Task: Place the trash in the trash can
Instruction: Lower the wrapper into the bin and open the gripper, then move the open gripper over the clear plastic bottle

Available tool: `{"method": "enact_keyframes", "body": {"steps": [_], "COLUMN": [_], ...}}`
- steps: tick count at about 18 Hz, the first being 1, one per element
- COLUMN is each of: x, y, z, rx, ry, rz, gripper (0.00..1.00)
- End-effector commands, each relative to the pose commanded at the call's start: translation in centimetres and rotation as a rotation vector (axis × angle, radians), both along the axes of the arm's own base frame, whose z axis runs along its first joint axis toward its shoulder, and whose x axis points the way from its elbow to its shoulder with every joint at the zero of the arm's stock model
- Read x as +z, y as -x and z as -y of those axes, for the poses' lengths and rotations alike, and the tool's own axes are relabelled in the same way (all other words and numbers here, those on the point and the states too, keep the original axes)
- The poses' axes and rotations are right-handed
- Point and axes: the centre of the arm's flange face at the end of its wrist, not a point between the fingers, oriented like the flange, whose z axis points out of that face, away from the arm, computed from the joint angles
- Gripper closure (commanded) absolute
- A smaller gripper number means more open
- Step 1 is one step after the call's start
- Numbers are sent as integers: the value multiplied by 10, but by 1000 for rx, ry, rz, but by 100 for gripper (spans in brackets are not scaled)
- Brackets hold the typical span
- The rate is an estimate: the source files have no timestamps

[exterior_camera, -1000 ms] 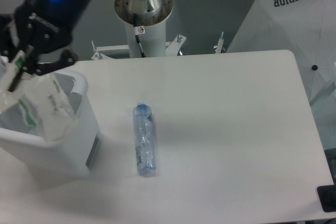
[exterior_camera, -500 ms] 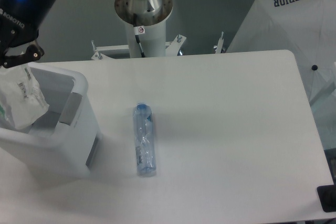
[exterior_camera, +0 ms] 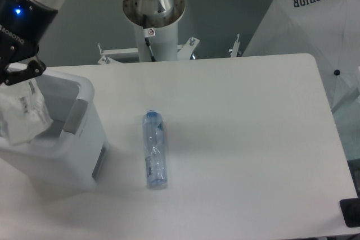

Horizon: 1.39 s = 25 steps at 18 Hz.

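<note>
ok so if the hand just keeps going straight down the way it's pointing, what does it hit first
Most likely the inside of the trash can beneath it. Depth is hard to judge from this one view, and the fingertips are partly cut off at the picture's edge.

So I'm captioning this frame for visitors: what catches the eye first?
The clear bottle lying alone mid-table, blue cap pointing away. At far left, the gripper hangs over the white trash can, the crumpled wrapper at the can's opening beneath it. A white "SUPERIOR" umbrella fills the upper right.
</note>
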Motion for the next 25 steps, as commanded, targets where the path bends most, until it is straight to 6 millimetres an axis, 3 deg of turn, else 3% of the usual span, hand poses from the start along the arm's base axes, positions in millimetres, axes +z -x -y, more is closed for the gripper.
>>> {"method": "enact_keyframes", "body": {"steps": [1, 2, 4, 7, 9, 11, 19, 25], "x": [-3, -7, -11, -12, -14, -18, -54, -112], "y": [0, 0, 0, 1, 5, 24, 151, 229], "z": [0, 0, 0, -1, -3, -1, 20, 29], "rx": [-2, -5, -9, -12, -8, 21, 201, 272], "ry": [3, 8, 7, -3, -9, -2, 43, 107], "rz": [0, 1, -4, -20, -24, -20, 9, 37], "gripper": [69, 57, 23, 3, 1, 0, 0, 0]}}
